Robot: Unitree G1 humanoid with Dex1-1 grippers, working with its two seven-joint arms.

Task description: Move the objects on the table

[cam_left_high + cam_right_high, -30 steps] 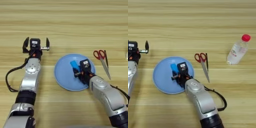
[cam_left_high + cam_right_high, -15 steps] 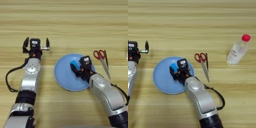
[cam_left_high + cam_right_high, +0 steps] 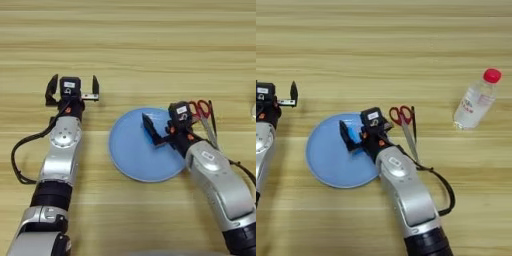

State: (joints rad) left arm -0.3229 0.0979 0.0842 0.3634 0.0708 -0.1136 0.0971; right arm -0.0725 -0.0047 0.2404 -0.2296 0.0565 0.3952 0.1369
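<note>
One blue block [image 3: 362, 135] released by the right claw [image 3: 356, 136] onto the plate [image 3: 331, 160], scissors [image 3: 405, 126] just beside.

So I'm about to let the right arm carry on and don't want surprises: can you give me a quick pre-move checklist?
1. Right tool over the plate: ok.
2. Blue block held in the right tool: no, it has been released onto the plate.
3. Scissors beside the plate, close to the right arm: not ok, could be nudged.
4. Bottle well off to the right: ok.
5. Left tool parked open, away from the plate: ok.
</note>
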